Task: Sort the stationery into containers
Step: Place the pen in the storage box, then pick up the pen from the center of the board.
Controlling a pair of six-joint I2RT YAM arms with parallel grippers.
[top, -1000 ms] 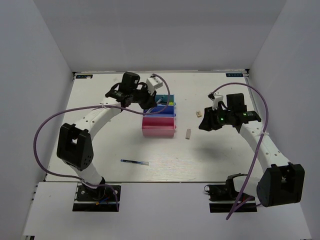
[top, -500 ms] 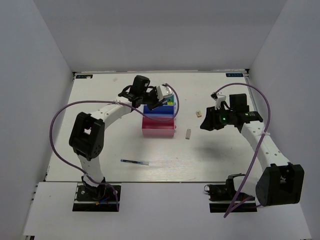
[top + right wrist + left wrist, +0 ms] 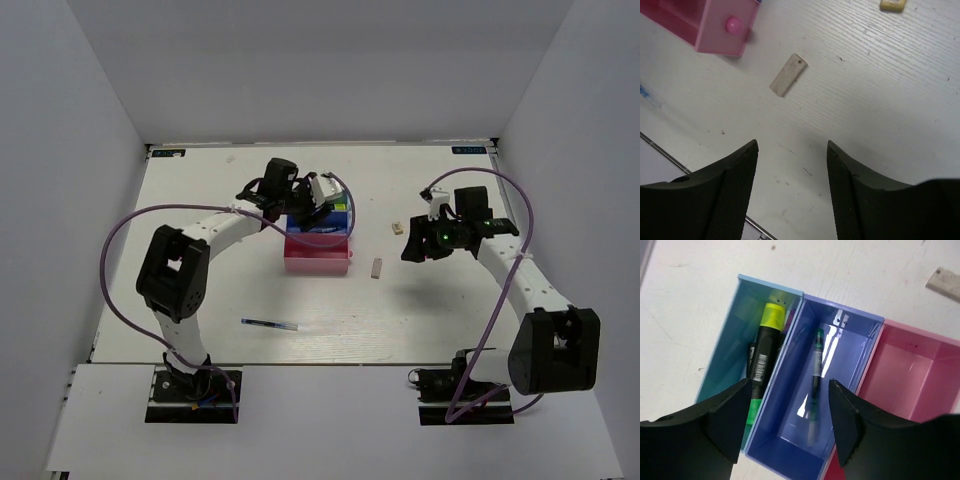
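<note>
The containers are three joined bins: teal (image 3: 725, 355), blue (image 3: 852, 352) and pink (image 3: 910, 370). My left gripper (image 3: 790, 385) hangs open just above the blue bin, holding nothing. A thin dark pen (image 3: 816, 370) lies inside the blue bin, apart from the fingers. Black highlighters sit in the teal bin, one with a yellow end (image 3: 765, 352), one showing a green end (image 3: 756, 410). My right gripper (image 3: 792, 145) is open over bare table, short of a beige eraser (image 3: 788, 75). A second eraser (image 3: 892, 5) lies farther off. A blue pen (image 3: 268, 323) lies on the table in front of the bins.
In the top view the bins (image 3: 318, 262) stand mid-table, with the left gripper (image 3: 312, 205) over them and the right gripper (image 3: 415, 245) to their right. White walls enclose the table on three sides. The purple cables loop beside both arms.
The left arm moved a little lower over the bins and its jaws have opened. The right arm stayed almost in place, with its jaws spread a little wider.
</note>
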